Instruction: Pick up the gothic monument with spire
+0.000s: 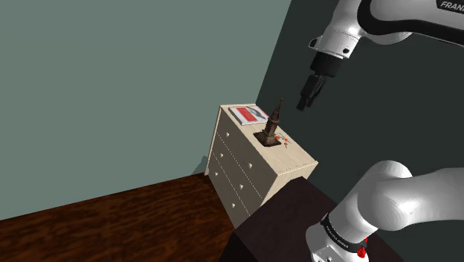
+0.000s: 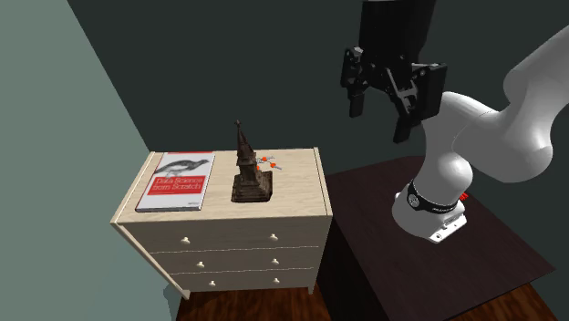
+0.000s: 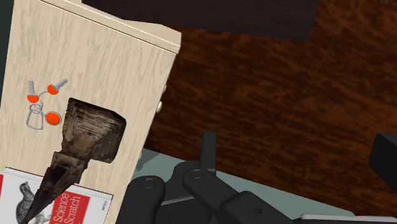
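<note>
The gothic monument [image 1: 274,126] is a dark brown tower with a thin spire, standing upright on a light wooden dresser [image 1: 294,165]. In the second exterior view the monument [image 2: 248,170] rises mid-top of the dresser [image 2: 301,187]. My black gripper [image 2: 378,114] hangs open and empty, well above the dresser's top and off to that view's right of it. In the shoulder view the gripper [image 1: 308,93] is high, right of the spire. In the wrist view the monument [image 3: 84,143] lies off to one side of the fingers [image 3: 208,149], beyond their gap.
A red and white book [image 2: 178,180] lies on the dresser beside the monument, and a ring of orange-headed keys [image 2: 267,163] on its other side. My dark stand [image 2: 383,219] adjoins the dresser. Dark wood floor [image 1: 111,223] and grey-green walls surround them.
</note>
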Available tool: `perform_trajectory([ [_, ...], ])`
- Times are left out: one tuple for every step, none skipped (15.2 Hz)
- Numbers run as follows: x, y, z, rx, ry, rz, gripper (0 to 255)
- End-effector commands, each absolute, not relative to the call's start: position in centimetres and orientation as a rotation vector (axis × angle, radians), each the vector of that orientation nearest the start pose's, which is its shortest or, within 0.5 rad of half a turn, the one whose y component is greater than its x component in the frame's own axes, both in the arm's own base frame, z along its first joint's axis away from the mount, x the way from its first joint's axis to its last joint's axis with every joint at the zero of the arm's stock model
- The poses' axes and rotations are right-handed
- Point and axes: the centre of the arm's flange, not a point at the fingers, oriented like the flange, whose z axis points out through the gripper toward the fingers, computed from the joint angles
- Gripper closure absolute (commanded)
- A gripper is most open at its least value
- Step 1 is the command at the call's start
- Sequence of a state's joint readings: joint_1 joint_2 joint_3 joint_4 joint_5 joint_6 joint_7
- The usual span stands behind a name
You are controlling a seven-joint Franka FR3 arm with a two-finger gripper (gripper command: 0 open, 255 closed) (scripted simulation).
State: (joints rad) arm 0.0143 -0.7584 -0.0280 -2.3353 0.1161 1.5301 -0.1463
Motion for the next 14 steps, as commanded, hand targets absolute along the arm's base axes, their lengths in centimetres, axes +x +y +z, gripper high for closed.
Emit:
perform_trajectory([
  [31.0,0.6,58.9,-2.995,-0.214,0.055,0],
  [31.5,-0.1,58.1,-3.003,-0.205,0.043,0],
  [32.0,-0.8,57.3,-3.01,-0.196,0.031,0],
  [32.5,-1.5,56.4,-3.018,-0.187,0.019,0],
  [33.0,-2.2,55.6,-3.025,-0.177,0.007,0],
  [33.5,-2.9,54.8,-3.033,-0.168,-0.005,0],
  [34.0,-3.7,54.0,-3.04,-0.159,-0.017,0],
  [34.5,-4.4,53.2,-3.047,-0.149,-0.029,0],
  [35.0,-5.2,52.5,-3.055,-0.14,-0.042,0],
  [35.5,-5.9,51.7,-3.062,-0.13,-0.054,0],
  [36.0,-6.7,50.9,-3.069,-0.121,-0.066,0],
  [36.5,-7.5,50.2,-3.076,-0.111,-0.079,0],
  [37.0,-8.3,49.5,-3.083,-0.101,-0.091,0],
  [37.5,-9.1,48.7,-3.09,-0.092,-0.104,0],
])
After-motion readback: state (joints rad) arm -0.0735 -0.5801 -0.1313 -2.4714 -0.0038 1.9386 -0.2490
